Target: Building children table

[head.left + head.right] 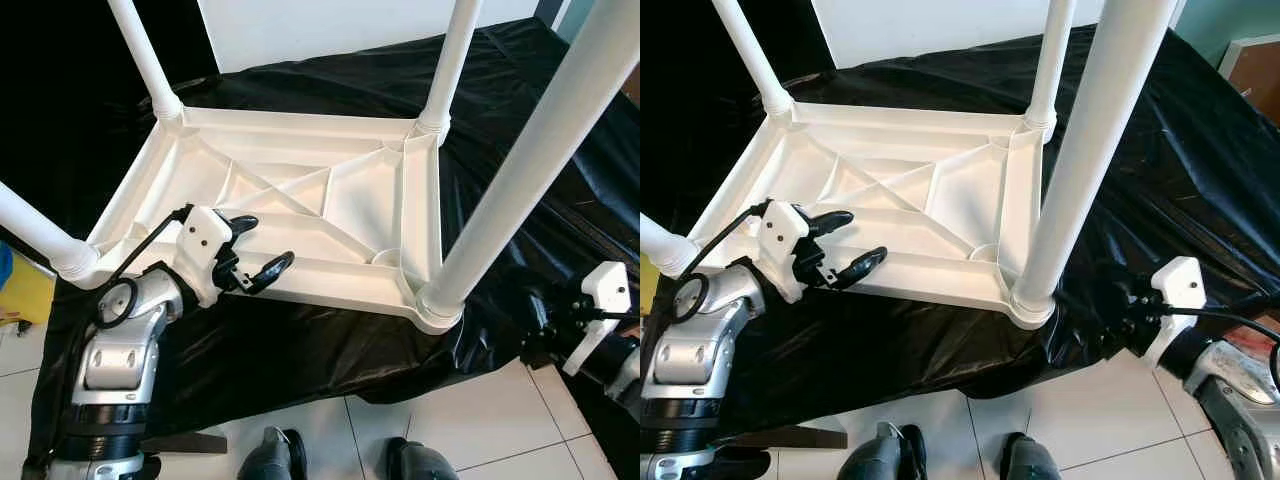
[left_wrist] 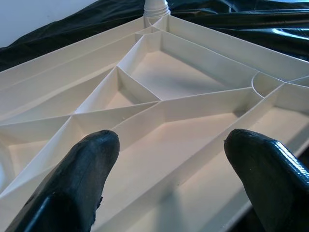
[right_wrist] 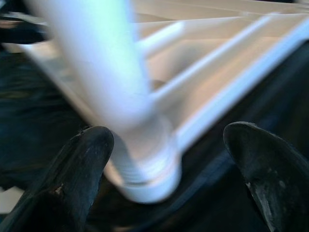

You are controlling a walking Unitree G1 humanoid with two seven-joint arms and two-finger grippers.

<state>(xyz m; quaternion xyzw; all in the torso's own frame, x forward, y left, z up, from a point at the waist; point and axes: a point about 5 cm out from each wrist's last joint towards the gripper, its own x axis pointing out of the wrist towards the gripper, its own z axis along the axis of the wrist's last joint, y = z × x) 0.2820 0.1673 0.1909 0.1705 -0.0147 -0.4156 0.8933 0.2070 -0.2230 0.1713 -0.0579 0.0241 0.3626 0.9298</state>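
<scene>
White plastic table (image 1: 300,210) upside down on black sheet (image 1: 520,150), four legs (image 1: 540,150) upright.

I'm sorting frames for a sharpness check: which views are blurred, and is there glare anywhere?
Right wrist view: the white table leg and its screw socket are smeared, likely motion blur; the fingertips read sharper. Left wrist view: crisp on the ribbed tabletop underside, evenly lit. Eye views: sharp, with glare streaks on the black plastic sheet.
</scene>
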